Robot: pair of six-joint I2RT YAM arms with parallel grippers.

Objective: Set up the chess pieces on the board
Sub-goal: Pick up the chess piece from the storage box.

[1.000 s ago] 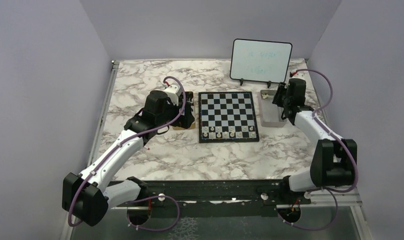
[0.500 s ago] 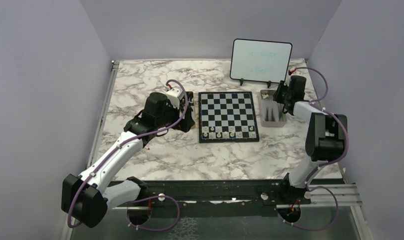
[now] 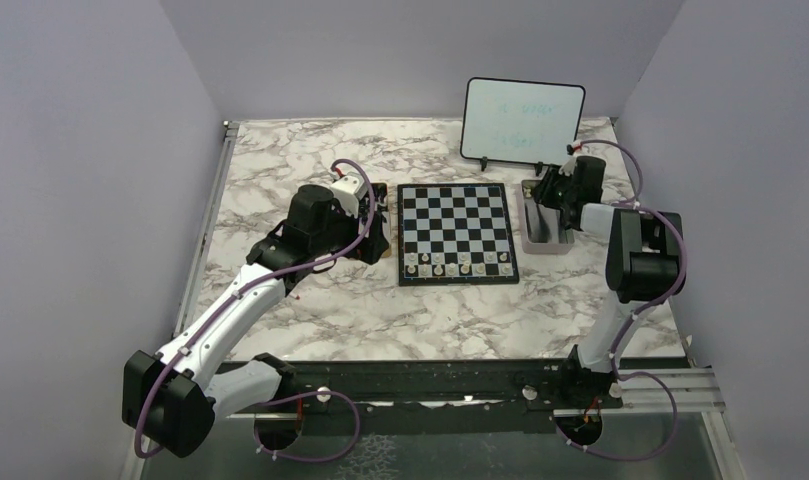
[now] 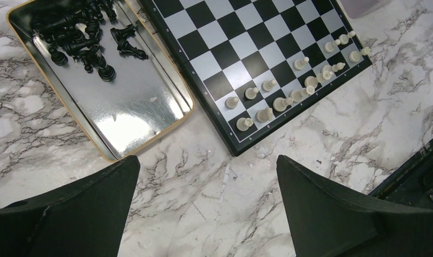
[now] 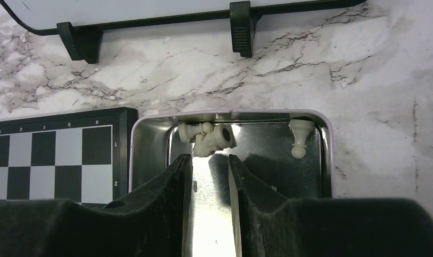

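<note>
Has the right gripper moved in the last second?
Yes. Against the metal tray in the top view, the right gripper has shifted slightly toward the tray's left side, nearer the chessboard.

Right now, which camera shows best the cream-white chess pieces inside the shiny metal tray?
The right wrist view: a cream-white cluster and one lone piece lie by the metal tray's far wall. The top view cannot resolve them; the left wrist view leaves them out.

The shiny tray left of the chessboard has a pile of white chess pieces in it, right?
No. The pieces piled in that shiny tray left of the chessboard are black, not white. The left wrist view shows it.
</note>
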